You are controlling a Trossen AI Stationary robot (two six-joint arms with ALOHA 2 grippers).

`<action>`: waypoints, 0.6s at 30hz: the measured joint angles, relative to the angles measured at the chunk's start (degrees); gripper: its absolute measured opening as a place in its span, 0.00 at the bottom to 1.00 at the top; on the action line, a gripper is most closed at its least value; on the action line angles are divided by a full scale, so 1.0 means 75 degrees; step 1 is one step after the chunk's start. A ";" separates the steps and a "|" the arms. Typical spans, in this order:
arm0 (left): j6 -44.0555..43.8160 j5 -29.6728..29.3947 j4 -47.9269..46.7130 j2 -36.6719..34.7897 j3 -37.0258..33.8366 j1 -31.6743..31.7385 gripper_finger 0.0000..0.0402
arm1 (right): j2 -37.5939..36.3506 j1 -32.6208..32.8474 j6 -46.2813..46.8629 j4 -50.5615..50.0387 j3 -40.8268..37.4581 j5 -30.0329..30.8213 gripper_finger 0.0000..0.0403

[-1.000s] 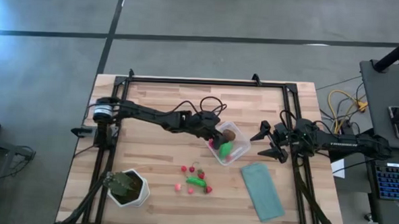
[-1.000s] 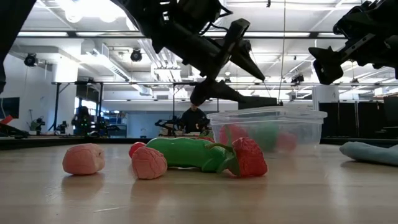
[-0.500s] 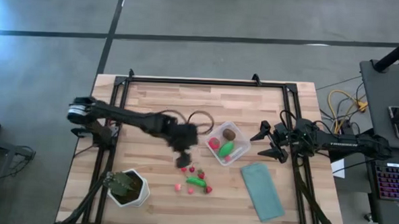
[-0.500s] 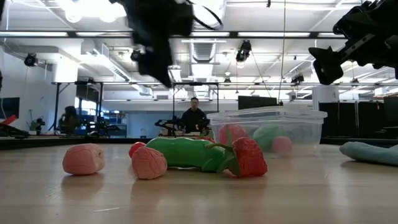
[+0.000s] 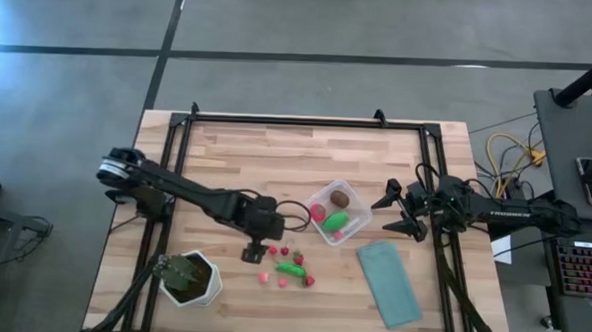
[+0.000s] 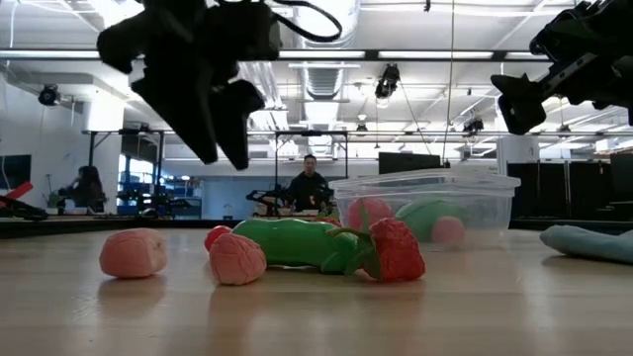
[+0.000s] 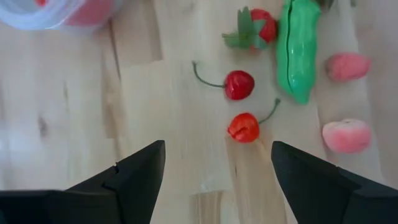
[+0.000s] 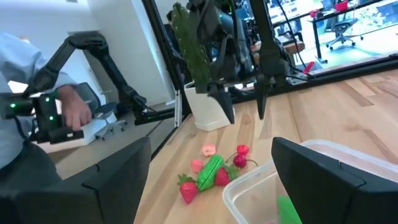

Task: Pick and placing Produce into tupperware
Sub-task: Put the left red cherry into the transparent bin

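The clear tupperware [image 5: 339,211] sits right of the table's middle and holds a brown oval [image 5: 342,199], a red round piece and a green piece. Loose produce lies nearer on the wood: two cherries [image 7: 239,84], a green elongated piece [image 7: 297,56], two strawberries [image 6: 396,249] and pink pieces [image 6: 134,252]. My left gripper [image 5: 255,252] hovers open, pointing down, just left of the cherries, above the table [image 6: 223,148] [image 7: 217,180]. My right gripper [image 5: 388,215] waits open in the air, right of the tupperware [image 8: 280,186].
A green plant in a white pot [image 5: 189,276] stands near the table's near left corner. A teal cloth [image 5: 389,280] lies near the right edge. Black frame rails [image 5: 278,120] border the table. A person's hand and sleeve [image 8: 68,112] show beyond the table's near side.
My left gripper has swung away from above the tupperware toward the table's left and near edge, staying open, and now points down beside the loose cherries. The loose produce and the tupperware have not moved.
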 joint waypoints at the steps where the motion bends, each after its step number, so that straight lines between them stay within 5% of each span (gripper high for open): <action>1: 0.0017 0.0008 0.0021 0.0107 0.0039 -0.0001 0.69 | -0.0005 0.0000 0.0000 -0.0005 0.0000 0.0000 0.81; 18: -0.0131 0.0322 0.0594 0.1382 0.0034 -0.0239 0.69 | -0.0003 0.0003 0.0000 -0.0003 0.0000 0.0000 0.81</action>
